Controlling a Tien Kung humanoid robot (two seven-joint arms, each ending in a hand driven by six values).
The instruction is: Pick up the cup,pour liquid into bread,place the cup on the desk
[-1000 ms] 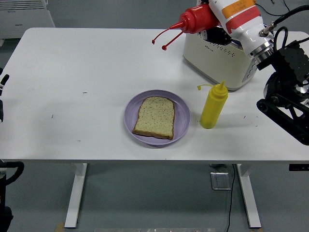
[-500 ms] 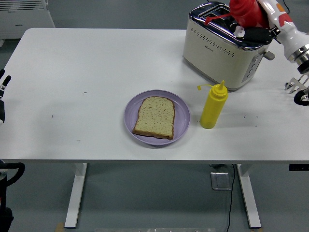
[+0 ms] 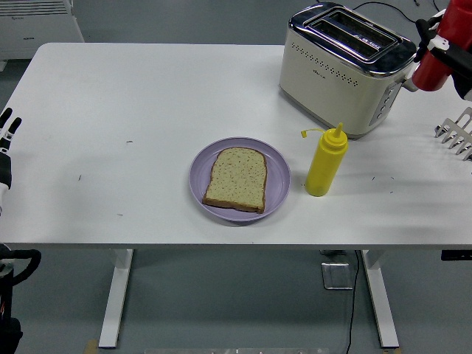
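While the right hand [image 3: 451, 46] sits at the upper right edge of the frame, its fingers are wrapped around a red bottle [image 3: 440, 53], held above the counter [image 3: 147, 103] just right of the toaster [image 3: 345, 68]. The cream and chrome toaster stands in the upper right of the counter. In front of it, a yellow squeeze bottle [image 3: 324, 162] stands upright with its cap hanging off to the left. Just left of that bottle, near the counter's front edge, a slice of bread [image 3: 237, 178] lies flat on a lilac plate [image 3: 276, 177]. At the right edge, a metal rack [image 3: 457, 134] pokes into view. The left hand [image 3: 6, 129] is at the far left edge of the frame, only its fingertips showing, too little to tell whether it is open or closed.
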